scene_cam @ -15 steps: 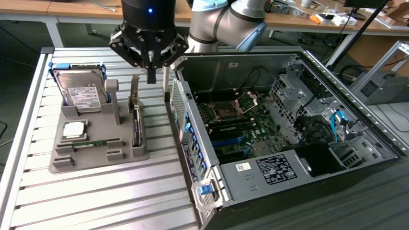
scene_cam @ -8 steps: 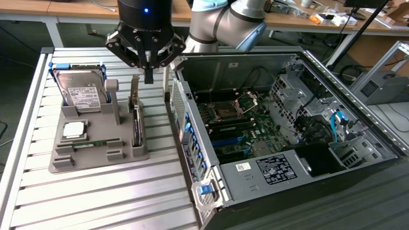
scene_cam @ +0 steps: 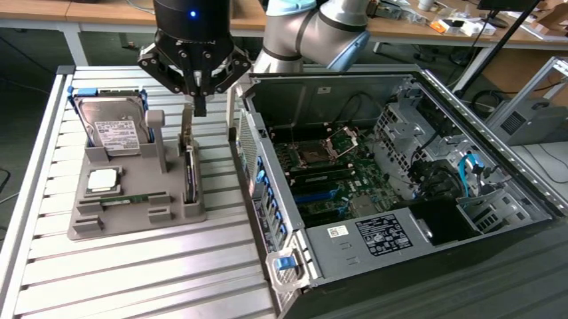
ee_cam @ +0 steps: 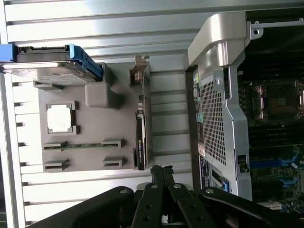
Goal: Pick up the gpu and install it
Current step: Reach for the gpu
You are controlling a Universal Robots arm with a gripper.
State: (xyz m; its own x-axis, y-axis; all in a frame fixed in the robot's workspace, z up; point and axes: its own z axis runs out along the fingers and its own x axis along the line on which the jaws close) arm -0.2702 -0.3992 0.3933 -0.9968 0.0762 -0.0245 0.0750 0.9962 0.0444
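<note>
One tool [scene_cam: 201,105], closed empty, hovers above gpu [scene_cam: 189,166] upright in grey tray [scene_cam: 133,222].

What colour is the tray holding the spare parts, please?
The tray is plain grey; it shows best in the exterior view.

Grey plastic parts tray [scene_cam: 133,222] lies on slatted metal table [scene_cam: 133,279], just to ext. view's left of open black-and-silver PC case [scene_cam: 266,199]. Boxy silver hard drive [scene_cam: 114,129] stands at tray's far end. Dark green gpu card [scene_cam: 189,166] w/ silver bracket stands on edge along tray's case-side. Black gripper [scene_cam: 199,106] directly above card.
</note>
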